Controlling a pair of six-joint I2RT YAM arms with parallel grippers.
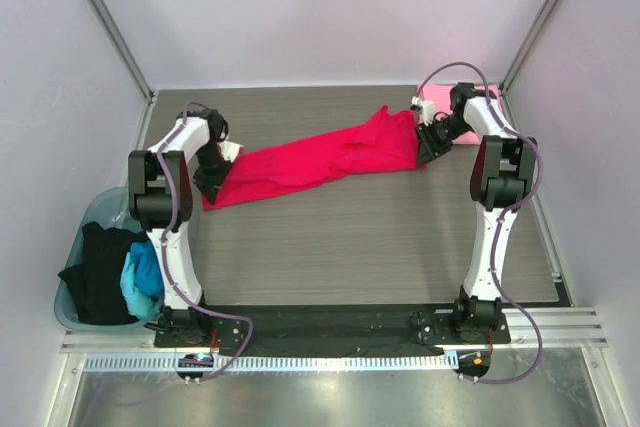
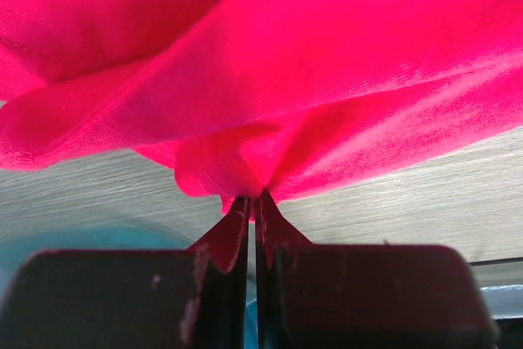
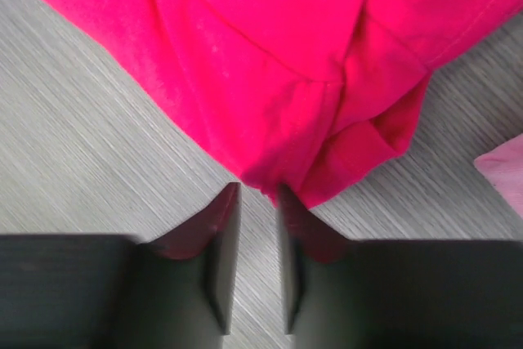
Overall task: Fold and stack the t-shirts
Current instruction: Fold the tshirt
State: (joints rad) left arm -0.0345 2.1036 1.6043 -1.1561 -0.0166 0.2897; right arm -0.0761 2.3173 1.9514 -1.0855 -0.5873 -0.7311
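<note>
Two ends of the red shirt (image 1: 320, 159), stretched across the surface (image 1: 350, 247), are being pinched: the left end effector (image 2: 252, 206) clamps it tight, the right end effector (image 3: 260, 194) is still closing on a mere sliver at its tips. Pull outward and you may lose that edge.
</note>
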